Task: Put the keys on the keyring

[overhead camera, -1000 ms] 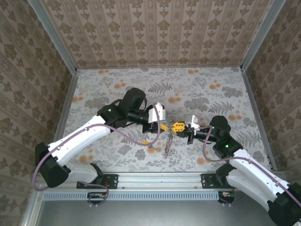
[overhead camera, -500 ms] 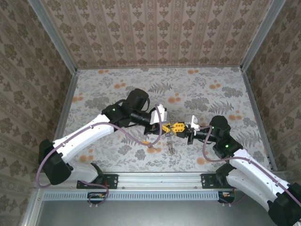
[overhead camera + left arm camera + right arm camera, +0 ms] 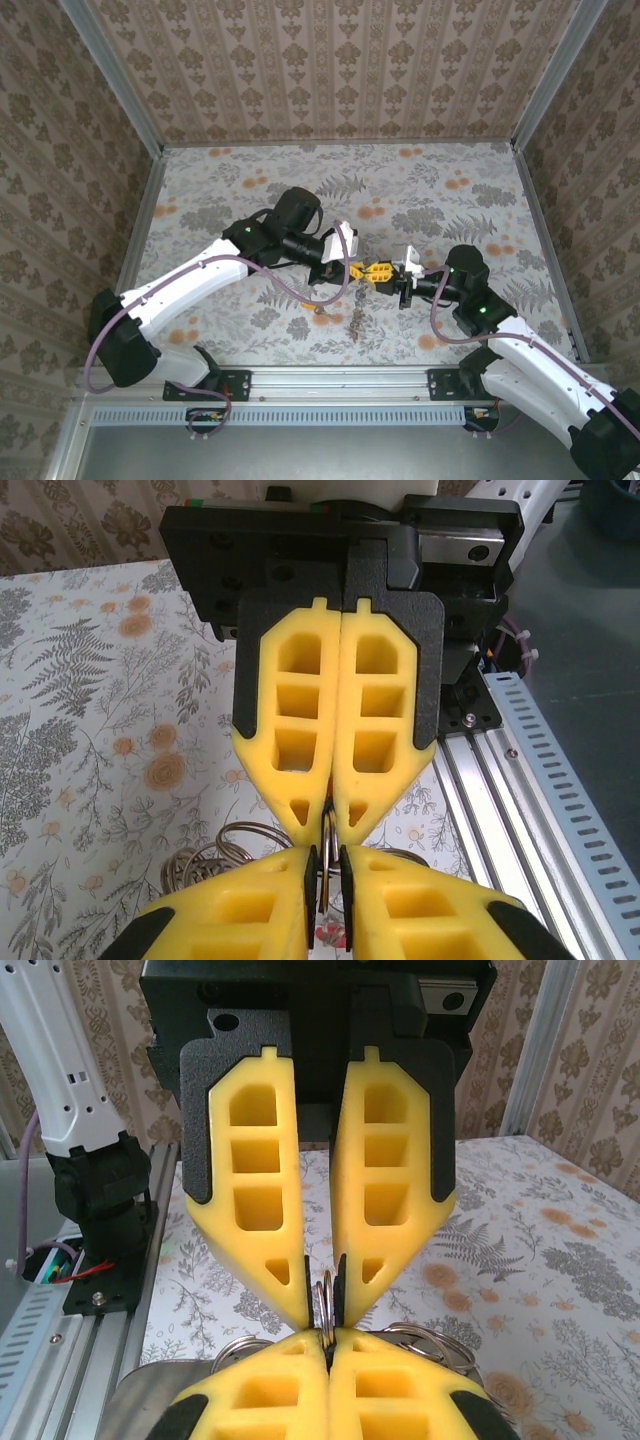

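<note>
So the table (image 3: 450,200) is the flowery-patterned one, and everything is happening around the middle of it, a bit toward the near edge. The left arm (image 3: 200,280) comes in from the near left corner and the right arm (image 3: 520,350) from the near right corner. They meet nose to nose above the surface.

The left gripper (image 3: 358,271) and right gripper (image 3: 373,272) are pretty much tip to tip in the top view, with their yellow pads almost touching each other.

From the right wrist camera you're looking straight at the left gripper's fingers (image 3: 255,1190). They're pulled in narrow with just a sliver of gap at the tips, and the keyring (image 3: 325,1302) sits edge-on in that gap. The ring's lower edge disappears into the seam of the right gripper's own pads at the bottom of that view, and those pads are pressed flat together. The left wrist camera shows the same thing from the other side: the right gripper's fingers (image 3: 385,700) are closed up tight against each other, and a thin bit of metal sits in the slim gap between the left pads below. So only the right gripper is clamped on the ring, which is held up off the table between them.

A few more thin wire loops (image 3: 235,842) peek out behind the pads.

The keys (image 3: 357,318) look like the skinny metal bunch dangling just below where the grippers meet, reaching toward the near edge. They're way too small in the top view to make out any head colours.
</note>
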Controlling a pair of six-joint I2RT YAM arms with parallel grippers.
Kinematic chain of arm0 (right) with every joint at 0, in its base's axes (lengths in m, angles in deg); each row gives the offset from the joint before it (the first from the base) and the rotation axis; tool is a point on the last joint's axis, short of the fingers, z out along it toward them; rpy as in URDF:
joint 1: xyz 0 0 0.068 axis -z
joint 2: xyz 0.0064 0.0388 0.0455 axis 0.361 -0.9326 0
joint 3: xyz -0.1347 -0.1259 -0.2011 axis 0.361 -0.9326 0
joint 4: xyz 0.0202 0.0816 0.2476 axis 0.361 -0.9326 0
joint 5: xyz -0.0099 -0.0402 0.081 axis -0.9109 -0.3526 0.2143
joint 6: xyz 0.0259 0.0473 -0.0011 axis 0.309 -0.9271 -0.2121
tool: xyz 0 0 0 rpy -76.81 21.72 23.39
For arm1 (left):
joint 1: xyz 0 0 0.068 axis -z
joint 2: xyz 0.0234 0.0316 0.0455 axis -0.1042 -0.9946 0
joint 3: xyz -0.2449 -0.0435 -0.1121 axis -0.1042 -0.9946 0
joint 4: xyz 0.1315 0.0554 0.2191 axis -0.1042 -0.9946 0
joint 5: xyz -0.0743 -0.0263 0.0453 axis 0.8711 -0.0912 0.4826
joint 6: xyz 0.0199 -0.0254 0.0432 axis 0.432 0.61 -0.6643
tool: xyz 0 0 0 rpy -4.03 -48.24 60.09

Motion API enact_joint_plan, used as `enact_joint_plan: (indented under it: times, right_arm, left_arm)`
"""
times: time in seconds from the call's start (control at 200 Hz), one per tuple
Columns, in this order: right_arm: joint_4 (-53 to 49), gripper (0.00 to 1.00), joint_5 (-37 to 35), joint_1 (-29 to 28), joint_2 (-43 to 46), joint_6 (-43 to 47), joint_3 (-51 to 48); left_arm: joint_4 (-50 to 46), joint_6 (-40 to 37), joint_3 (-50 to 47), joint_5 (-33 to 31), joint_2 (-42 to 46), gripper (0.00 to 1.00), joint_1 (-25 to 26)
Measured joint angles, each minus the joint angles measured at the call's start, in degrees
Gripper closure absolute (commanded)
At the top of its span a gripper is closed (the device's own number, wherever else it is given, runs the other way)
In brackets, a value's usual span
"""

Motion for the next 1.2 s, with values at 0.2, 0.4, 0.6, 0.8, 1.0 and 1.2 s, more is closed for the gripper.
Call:
enact_joint_plan:
  times: [0.2,0.4,0.6,0.8,1.0,1.2]
  right_arm:
    - [0.04,1.00,0.02,0.00,0.00,-0.22,0.00]
    - [0.57,1.00,0.04,0.00,0.02,-0.24,0.00]
    - [1.70,1.00,0.26,-0.33,0.00,-0.44,0.00]
    - [2.29,1.00,0.48,-0.37,0.00,-0.87,0.00]
    - [2.89,1.00,0.24,-0.37,-0.09,-1.49,0.00]
    - [3.89,1.00,0.26,-0.37,-0.11,-1.70,0.00]
  left_arm:
    - [0.31,-0.24,-0.35,0.04,0.26,0.82,0.00]
    - [0.22,-0.87,-0.48,0.68,0.76,0.80,-0.11]
    - [0.52,-1.03,-1.53,1.42,2.25,0.87,-0.48]
    - [0.96,-1.38,-1.53,1.57,2.16,0.99,-0.72]
    - [1.03,-1.79,-1.68,1.88,2.19,0.75,-0.79]
    - [1.44,-1.49,-3.80,0.79,3.41,0.77,-0.79]
